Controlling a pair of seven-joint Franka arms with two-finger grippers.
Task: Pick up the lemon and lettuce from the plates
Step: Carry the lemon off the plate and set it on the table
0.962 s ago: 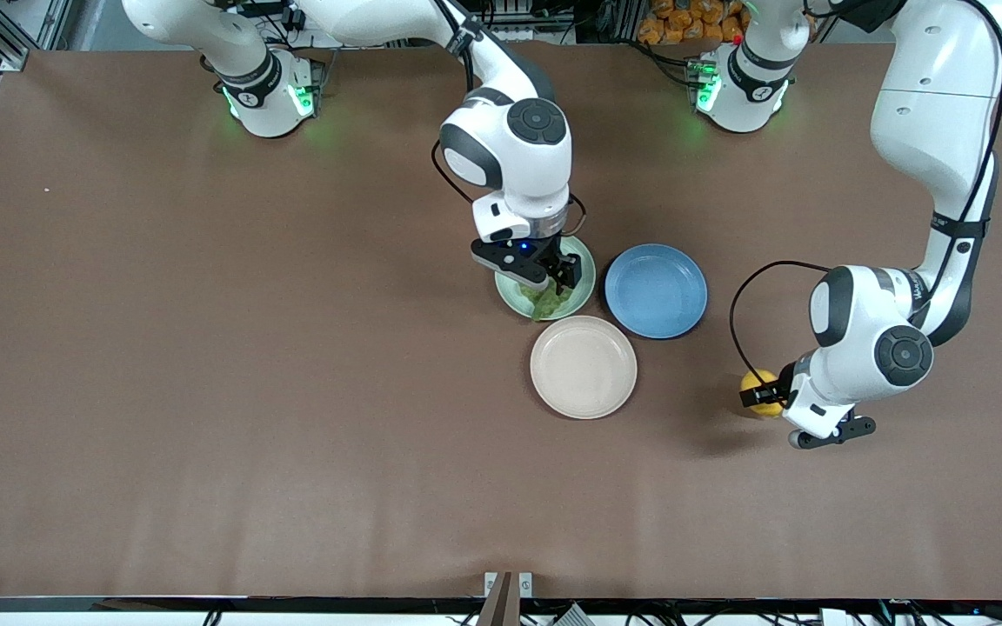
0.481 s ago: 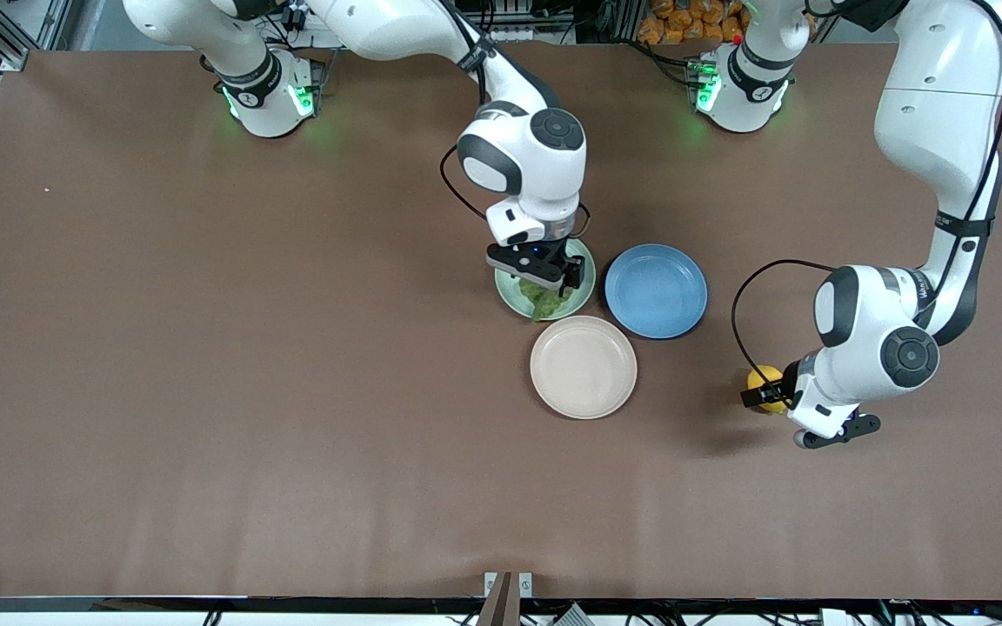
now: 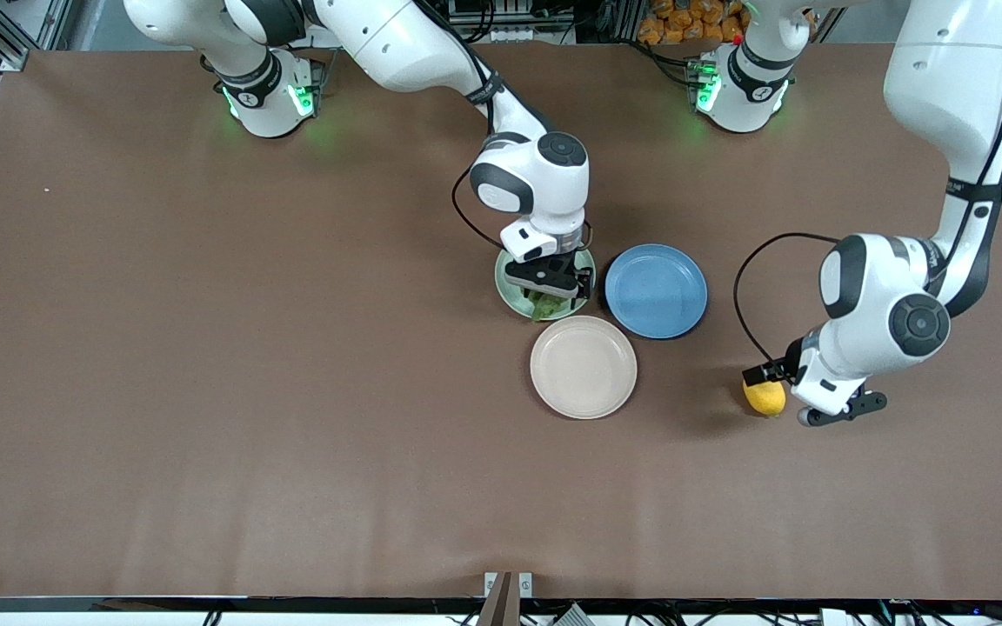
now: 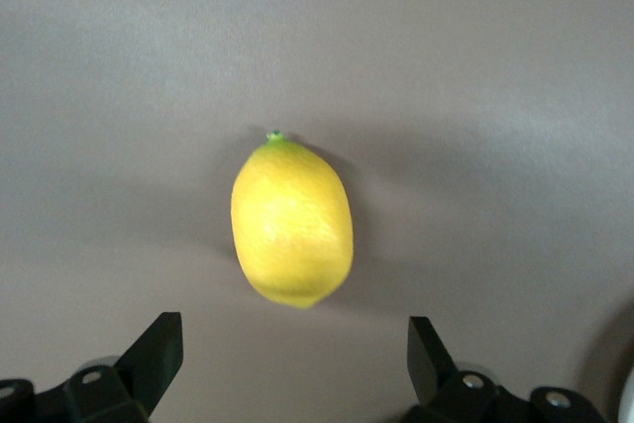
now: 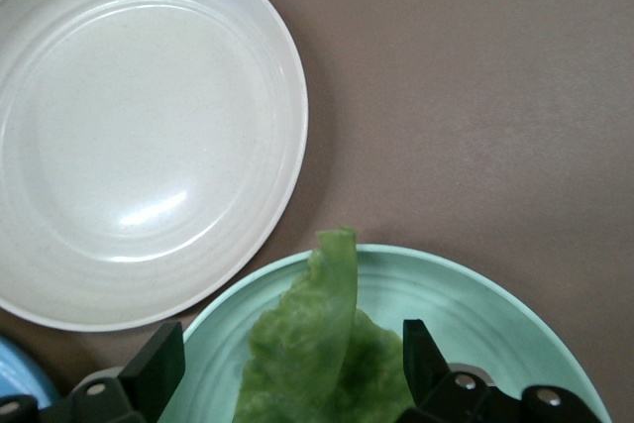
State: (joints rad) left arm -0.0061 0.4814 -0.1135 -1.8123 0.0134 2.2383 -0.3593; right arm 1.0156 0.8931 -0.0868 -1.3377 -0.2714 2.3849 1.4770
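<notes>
The yellow lemon [image 3: 764, 397] lies on the bare table, off the plates, toward the left arm's end. My left gripper [image 3: 769, 379] is just above it, open and empty; in the left wrist view the lemon [image 4: 292, 222] lies ahead of the gripper [image 4: 292, 349], not between the fingers. The green lettuce [image 3: 543, 304] lies on the mint green plate [image 3: 506, 294]. My right gripper [image 3: 564, 292] is low over it and open. In the right wrist view the lettuce [image 5: 317, 354] sits between the spread fingers of the gripper [image 5: 289, 359]. The beige plate [image 3: 584, 367] has nothing on it.
A blue plate [image 3: 656, 290] with nothing on it sits beside the mint plate, toward the left arm's end. The beige plate [image 5: 139, 136] nearly touches the mint plate's rim [image 5: 475, 289] and is nearer the front camera. Brown table all around.
My left gripper has come off the lemon and risen; the lemon now lies free on the table. My right gripper has come lower over the lettuce.
</notes>
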